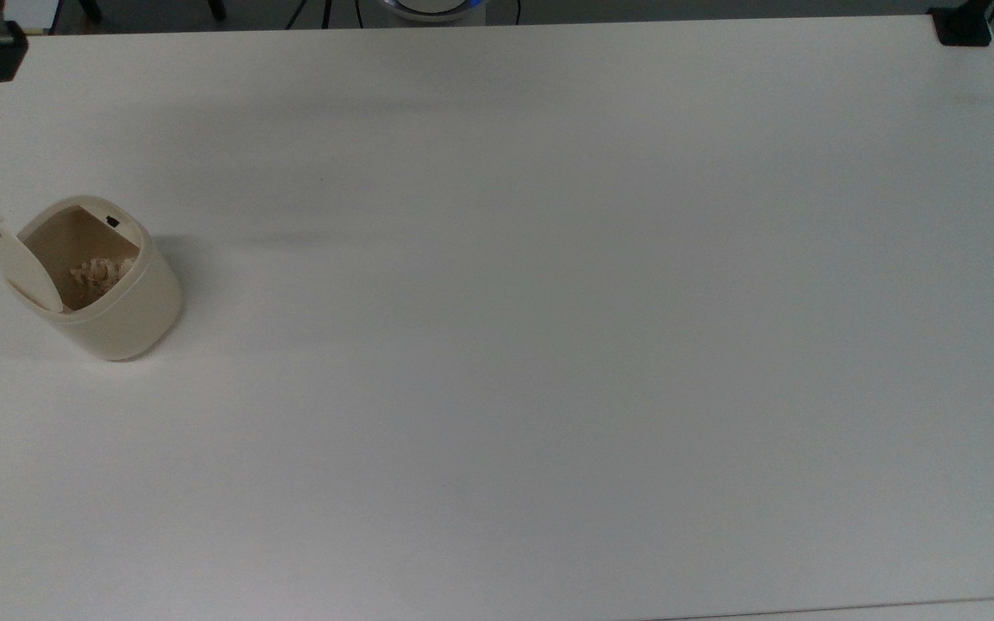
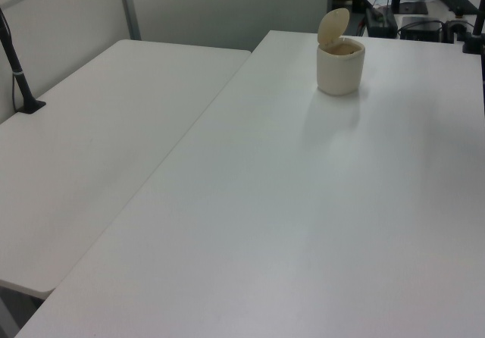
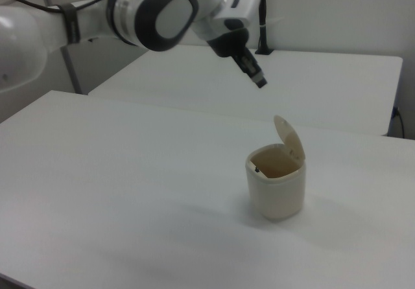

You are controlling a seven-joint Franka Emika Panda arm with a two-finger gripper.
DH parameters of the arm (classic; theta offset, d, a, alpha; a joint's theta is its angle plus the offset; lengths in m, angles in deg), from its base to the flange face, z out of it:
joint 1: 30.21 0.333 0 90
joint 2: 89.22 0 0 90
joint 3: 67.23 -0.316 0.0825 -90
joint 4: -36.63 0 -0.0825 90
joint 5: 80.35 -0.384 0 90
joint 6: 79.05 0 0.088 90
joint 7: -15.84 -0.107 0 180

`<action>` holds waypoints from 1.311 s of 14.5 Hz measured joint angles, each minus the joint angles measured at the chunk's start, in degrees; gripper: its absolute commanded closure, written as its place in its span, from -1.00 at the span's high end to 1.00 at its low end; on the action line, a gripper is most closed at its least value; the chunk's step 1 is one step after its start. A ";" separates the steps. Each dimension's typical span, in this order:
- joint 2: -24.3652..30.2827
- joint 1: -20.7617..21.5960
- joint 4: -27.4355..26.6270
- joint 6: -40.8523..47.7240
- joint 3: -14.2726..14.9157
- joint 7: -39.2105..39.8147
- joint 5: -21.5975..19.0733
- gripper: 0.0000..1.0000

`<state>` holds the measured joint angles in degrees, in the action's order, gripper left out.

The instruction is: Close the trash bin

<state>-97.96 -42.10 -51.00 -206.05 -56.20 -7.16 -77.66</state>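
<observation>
Trash bin [image 1: 109, 297] — small cream plastic tub — stands lid [image 3: 289, 137] up on the white table [image 1: 549, 345]. Black two-finger gripper [image 3: 259, 81] hangs above it, apart — whether its fingers are parted, I cannot tell.

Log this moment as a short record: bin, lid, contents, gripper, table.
bin: trash bin, cream, upright near the top view's left edge
lid: lid hinged up, open
contents: crumpled pale scrap inside
gripper: gripper in the air, apart from the bin, above and to the right view's left of the lid
table: white table
</observation>
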 measured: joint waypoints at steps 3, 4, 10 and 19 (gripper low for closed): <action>-4.10 -1.84 1.88 -2.24 0.07 -0.12 0.25 -0.95; -5.53 -2.03 2.50 -2.76 0.07 -0.15 0.26 -0.95; -12.60 -2.27 5.74 -6.39 0.18 -0.77 0.28 -0.95; -13.65 -2.06 5.96 -6.39 0.15 0.89 2.66 -0.96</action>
<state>-111.62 -44.16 -45.04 -212.44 -56.05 -6.26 -75.00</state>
